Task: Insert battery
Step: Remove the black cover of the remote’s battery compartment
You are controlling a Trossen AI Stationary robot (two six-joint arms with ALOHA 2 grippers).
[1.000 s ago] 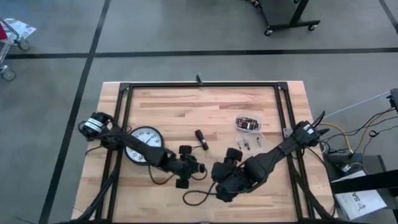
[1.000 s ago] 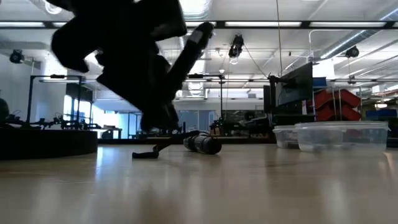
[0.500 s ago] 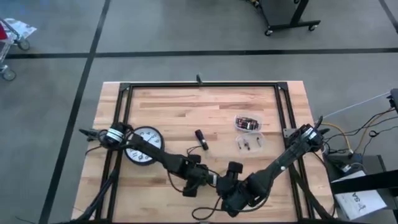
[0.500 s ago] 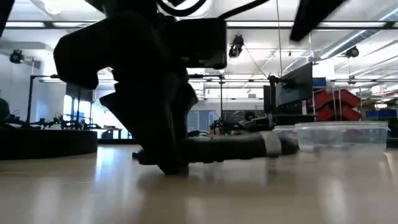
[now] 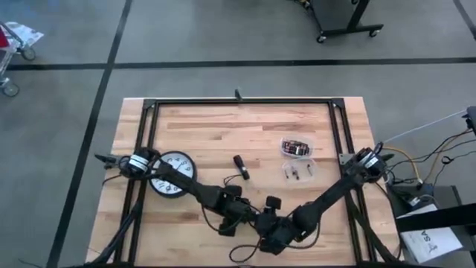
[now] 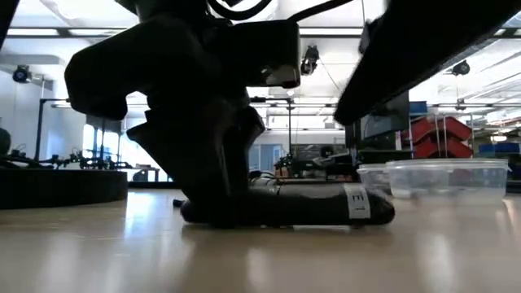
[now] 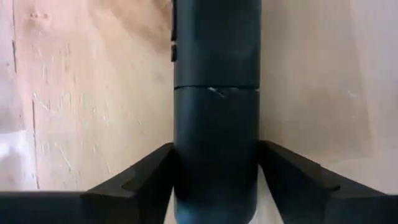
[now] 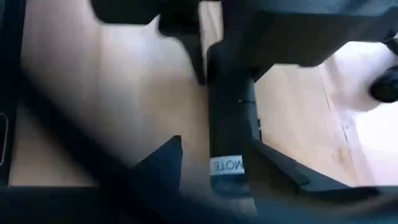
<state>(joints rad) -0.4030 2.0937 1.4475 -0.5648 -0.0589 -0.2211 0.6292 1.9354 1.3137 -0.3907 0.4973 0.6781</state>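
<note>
On the left of the wooden table (image 5: 208,126) lies a white clock (image 5: 172,173), partly under the left arm. That arm reaches toward the table's near edge, where the left gripper (image 5: 244,216) sits low over a dark remote control lying flat on the wood. In the left wrist view its jaws stand on either side of the remote control's body, against it. Just to the right, the right gripper (image 5: 269,232) meets the same remote control; its jaws straddle the end with the white label (image 8: 226,165), set narrowly, though whether they press on it cannot be told. Farther back at mid-table lies a small dark part (image 5: 240,165). To the right stands a clear box (image 5: 296,147), with loose batteries (image 5: 297,173) just in front of it.
</note>
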